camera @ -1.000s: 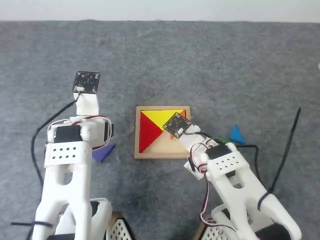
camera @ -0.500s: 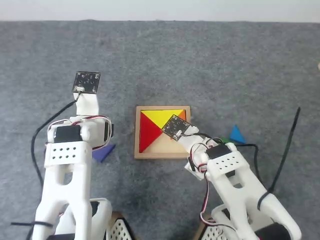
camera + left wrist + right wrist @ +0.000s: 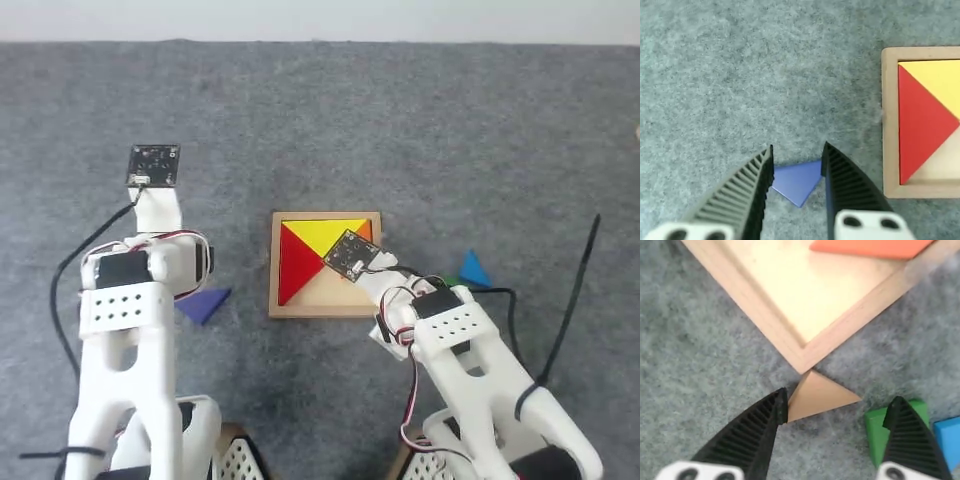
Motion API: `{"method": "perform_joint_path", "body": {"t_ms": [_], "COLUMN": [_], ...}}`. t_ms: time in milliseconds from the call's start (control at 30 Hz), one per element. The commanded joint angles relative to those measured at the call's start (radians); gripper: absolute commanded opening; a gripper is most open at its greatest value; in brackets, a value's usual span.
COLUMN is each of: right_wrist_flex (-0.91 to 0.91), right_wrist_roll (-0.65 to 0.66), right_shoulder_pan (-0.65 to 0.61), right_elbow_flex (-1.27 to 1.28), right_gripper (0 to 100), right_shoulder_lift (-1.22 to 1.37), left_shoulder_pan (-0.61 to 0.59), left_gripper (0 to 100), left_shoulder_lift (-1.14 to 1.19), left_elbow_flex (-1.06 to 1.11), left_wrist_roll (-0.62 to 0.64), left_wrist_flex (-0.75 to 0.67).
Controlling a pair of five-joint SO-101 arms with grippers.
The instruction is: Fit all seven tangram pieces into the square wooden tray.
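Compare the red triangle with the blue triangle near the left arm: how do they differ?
The red triangle lies inside the wooden tray, the blue triangle on the grey mat outside. Red is larger than blue. The open left claw straddles blue, not red. Both lie flat.

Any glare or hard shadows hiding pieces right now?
High view: even light, no glare on the tray, soft shadows only. Left wrist view: blue piece plainly lit under the open left gripper. Right wrist view: tan triangle clear; a pale haze crosses the tray rim by the orange piece.
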Motion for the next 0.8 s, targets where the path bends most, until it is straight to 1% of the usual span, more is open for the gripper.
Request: {"method": "perform_joint_path", "body": {"t_ms": [0,233,433,500,567,700,767], "right_wrist_flex": [-0.018,-0.019,-0.015,-0.018,-0.019,-0.019,-0.019], "right_wrist_roll": [0.012,0.012,0.005,-0.021,-0.034,-0.040,-0.041], "right_shoulder_pan": [0.007,0.005,-0.065,-0.073,-0.073,-0.073,-0.073], "right_elbow_flex": [-0.008,0.028,0.035,0.029,0.025,0.025,0.025], "right_gripper": [31.8,31.8,31.7,31.1,27.5,16.1,12.8], "right_shoulder_lift": [0.001,-0.001,-0.001,-0.001,-0.001,-0.001,-0.001], "left_shoulder_pan": [-0.003,-0.006,-0.006,-0.006,-0.006,-0.006,-0.008], "left_gripper": [16,16,16,16,16,16,16], "left_shoulder_lift": [-0.012,-0.012,-0.012,-0.012,-0.012,-0.012,-0.012], "left_elbow_flex": [-0.035,-0.036,-0.036,-0.036,-0.036,-0.036,-0.036], "left_wrist_roll": [0.005,0.005,0.005,0.005,0.005,0.005,0.005], "left_wrist_flex": [-0.017,-0.017,-0.017,-0.015,-0.015,-0.014,-0.014]}}
